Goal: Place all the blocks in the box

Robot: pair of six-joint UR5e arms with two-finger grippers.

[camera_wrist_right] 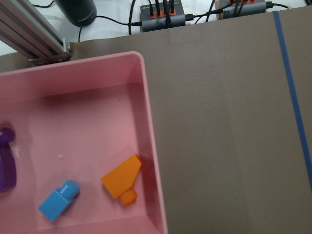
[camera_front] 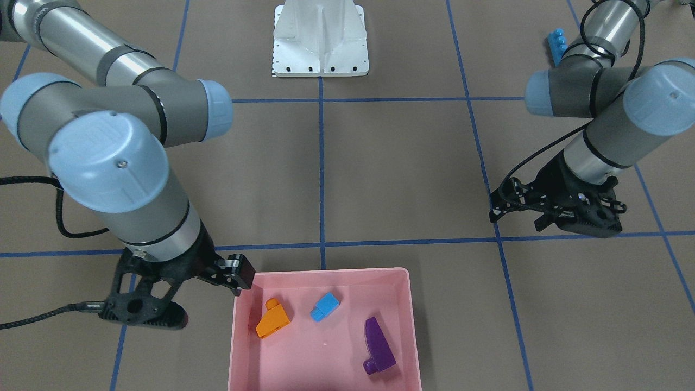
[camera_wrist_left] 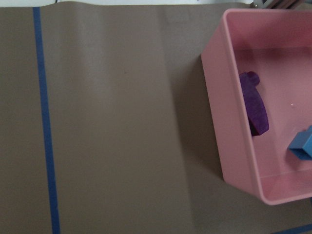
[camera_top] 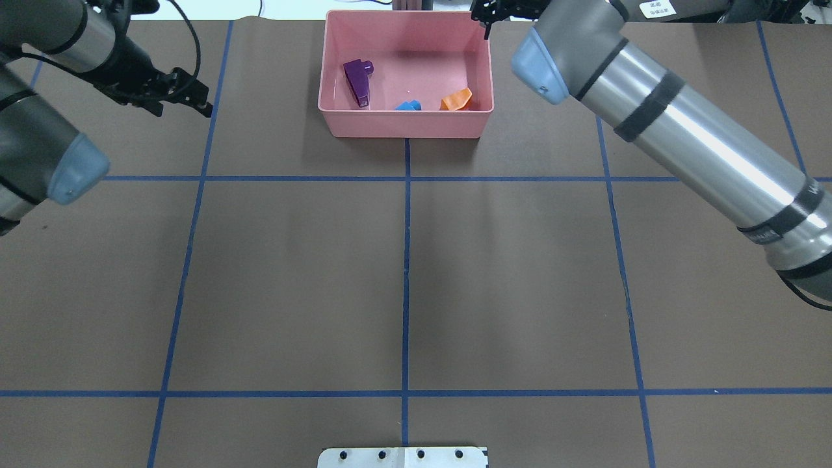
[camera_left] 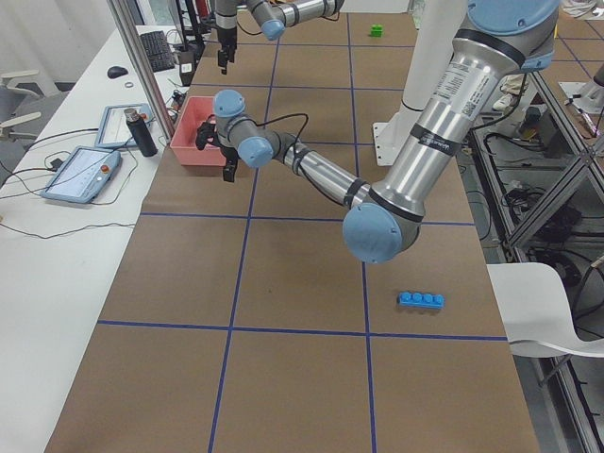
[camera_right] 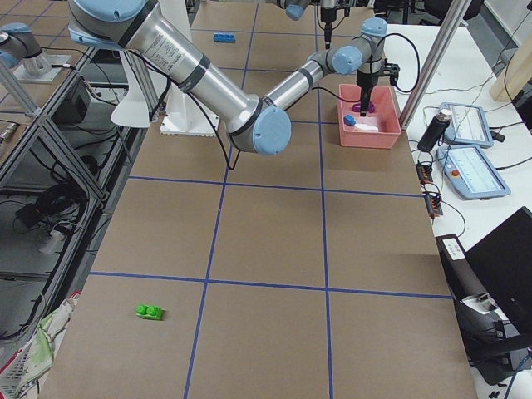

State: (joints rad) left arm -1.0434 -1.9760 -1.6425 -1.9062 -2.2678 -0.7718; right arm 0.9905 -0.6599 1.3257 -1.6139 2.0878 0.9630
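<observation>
The pink box (camera_front: 326, 274) stands at the table's far edge from the robot. In it lie the orange sloped block (camera_front: 273, 320), the small light-blue block (camera_front: 324, 307) and the purple sloped block (camera_front: 378, 345). The long light-blue block (camera_left: 420, 300) lies on the table near the left arm's base. The green block (camera_right: 150, 312) lies far off on the right side. My right gripper (camera_front: 209, 296) is open and empty, just outside the box corner by the orange block. My left gripper (camera_front: 551, 222) is open and empty, over bare table well to the box's left.
The white robot base (camera_front: 320, 38) stands at the table's near-robot edge. Blue tape lines grid the brown table. A black bottle (camera_left: 142, 132) and a tablet (camera_left: 80, 175) sit on the side bench beyond the box.
</observation>
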